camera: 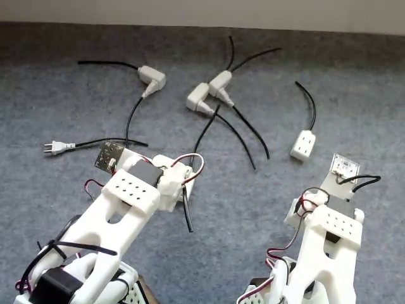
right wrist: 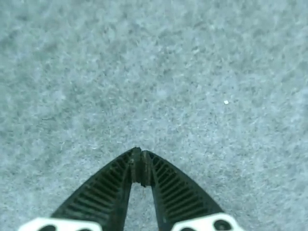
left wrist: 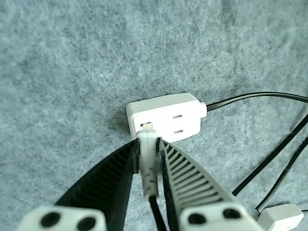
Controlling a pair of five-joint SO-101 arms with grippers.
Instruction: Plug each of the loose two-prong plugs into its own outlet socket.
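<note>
A high camera looks down over the whole grey carpet (camera: 253, 209); each wrist camera sits close above that carpet.

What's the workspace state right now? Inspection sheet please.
Surface: grey carpet.
Job's things: white plug held with its prongs at the socket block; loose plug lying at the left; free socket at the right; back-left pair and two centre pairs look joined.
Clutter: nothing seen.
Grippers: left gripper shut on the white plug; right gripper has its fingers shut and empty, over carpet.
Cables: black cords lie loose, some crossing.
Surroundings: pale wall along the far edge.
</note>
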